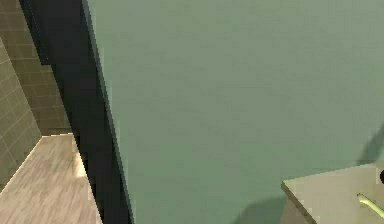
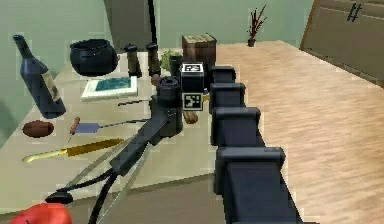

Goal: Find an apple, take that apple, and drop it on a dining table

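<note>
Dark gripper (image 2: 75,187) points toward the arm side view's bottom left; you cannot tell whether it holds anything. A red rounded thing (image 2: 40,214), probably the apple, shows right at its fingertips. Get that end over bare table (image 2: 175,160), clear of the knife (image 2: 70,152) and bottle (image 2: 38,78), before dropping.

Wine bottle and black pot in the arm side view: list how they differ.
The wine bottle is tall and slim; the black pot is squat and round. The bottle narrows to a neck; the pot has a wide mouth. Both are dark and stand on the table.
</note>
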